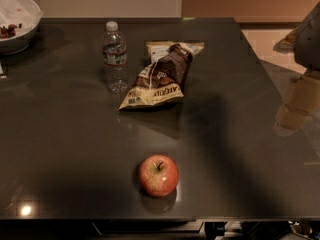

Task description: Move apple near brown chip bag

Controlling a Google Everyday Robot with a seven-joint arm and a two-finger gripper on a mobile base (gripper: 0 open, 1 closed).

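- Five things logged on one dark glossy worktop (pixel 70 134); every place is given against the brown chip bag (pixel 160 76).
- White bowl (pixel 29 9): far left of the bag, at the worktop's back corner, cut by the frame edge; some dark bits inside, can't tell what.
- Clear water bottle (pixel 115 59): upright, white cap, just left of the bag, close but apart.
- Brown chip bag: lying flat and crumpled, the tan end farther back, the cream band with dark lettering at the near end.
- Apple (pixel 158 175): red with yellowish patches, stem up, well in front of the bag and roughly in line with it, near the worktop's front edge, untouched.
- Gripper (pixel 311 39): grey shape far right of the bag, cut by the frame edge, off past the worktop's right side, well apart from the apple; holding nothing that shows; fully open.
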